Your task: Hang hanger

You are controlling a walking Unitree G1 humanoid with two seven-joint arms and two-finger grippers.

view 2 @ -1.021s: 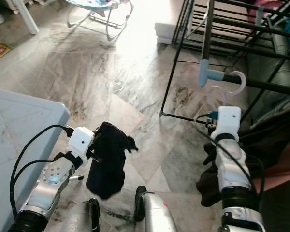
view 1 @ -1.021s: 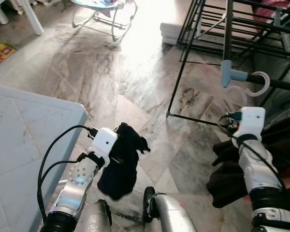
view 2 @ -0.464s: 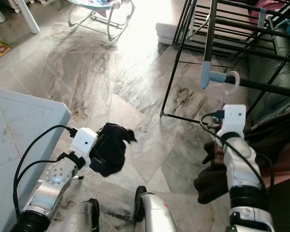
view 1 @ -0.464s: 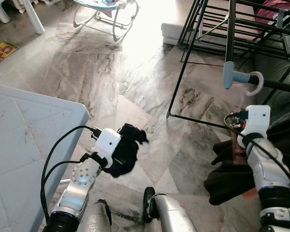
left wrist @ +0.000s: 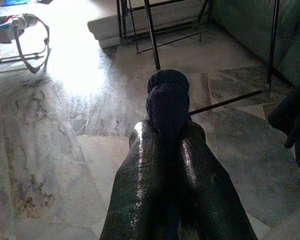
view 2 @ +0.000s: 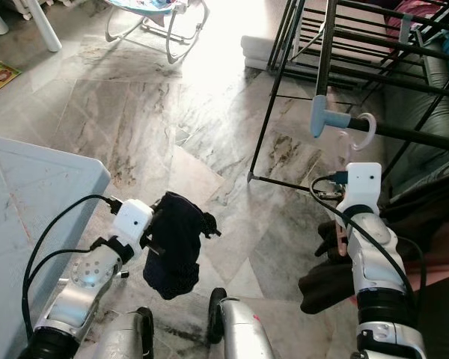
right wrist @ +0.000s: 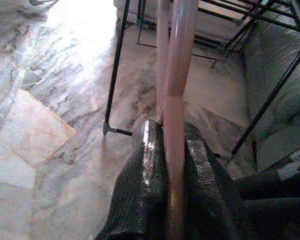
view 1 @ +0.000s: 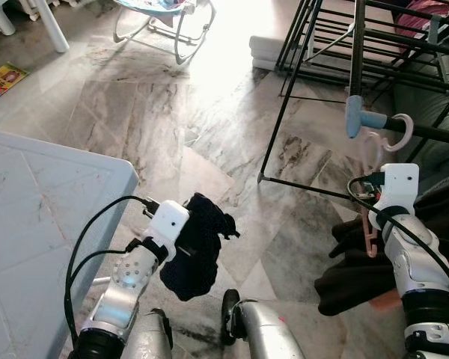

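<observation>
In the head views, the pink hanger (view 1: pixel 380 161) has its hook over the black rack bar (view 1: pixel 434 132) at the far right, so pulling away before it seats could drag it off, while the left gripper (view 1: pixel 185 247) dangles a dark cloth (view 1: pixel 198 250) low on the left. In the right wrist view, the right gripper (right wrist: pixel 173 135) is clamped on the hanger's stem, which runs up between its fingers (right wrist: pixel 149 155). In the left wrist view, the left fingers (left wrist: pixel 140 165) are pinched tight on the cloth.

Right gripper (right wrist: pixel 171 145) clamped on pink hanger (right wrist: pixel 179 60) (translucent), black rack legs (right wrist: pixel 116 65), marble floor (right wrist: pixel 50 160)
</observation>
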